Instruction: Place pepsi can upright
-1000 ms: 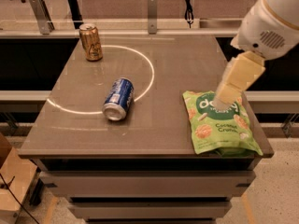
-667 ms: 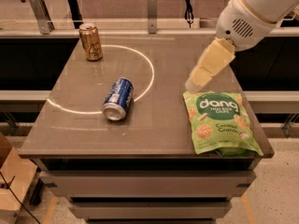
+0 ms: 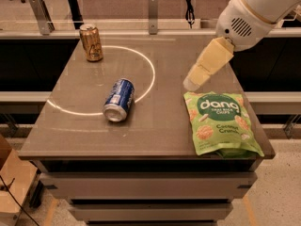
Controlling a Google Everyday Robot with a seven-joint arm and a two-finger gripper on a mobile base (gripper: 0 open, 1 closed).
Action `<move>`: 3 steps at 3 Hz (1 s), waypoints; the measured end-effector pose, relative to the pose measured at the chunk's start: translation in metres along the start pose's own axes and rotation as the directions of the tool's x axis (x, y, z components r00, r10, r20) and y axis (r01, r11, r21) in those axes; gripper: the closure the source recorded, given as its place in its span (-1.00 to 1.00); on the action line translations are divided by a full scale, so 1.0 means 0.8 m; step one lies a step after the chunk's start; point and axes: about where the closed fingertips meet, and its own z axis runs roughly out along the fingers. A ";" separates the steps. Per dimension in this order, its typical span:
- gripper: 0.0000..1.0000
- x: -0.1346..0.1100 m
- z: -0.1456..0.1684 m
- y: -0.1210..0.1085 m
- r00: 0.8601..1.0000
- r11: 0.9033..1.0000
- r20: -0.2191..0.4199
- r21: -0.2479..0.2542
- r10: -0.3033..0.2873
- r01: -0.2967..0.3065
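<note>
I see the pepsi can [image 3: 118, 100] lying on its side left of centre on the bench [image 3: 160, 131], one silver end facing the lower frame edge. The gripper [image 3: 192, 83] hangs right of centre, by the green chip bag's [image 3: 221, 124] upper-left corner; I cannot tell whether it is open or closed. A gold can [image 3: 91, 42] stands upright at upper left.

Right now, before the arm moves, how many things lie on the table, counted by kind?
Cans: 2 (blue pepsi can on its side; gold can upright)
Snack bags: 1 (green chip bag, lying flat)
Total: 3 on the table
The gripper hangs over the table by the bag's top left corner, apart from both cans.
</note>
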 end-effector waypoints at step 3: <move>-1.00 -0.103 0.089 0.019 0.998 0.995 -0.033 -0.087 0.047 -0.049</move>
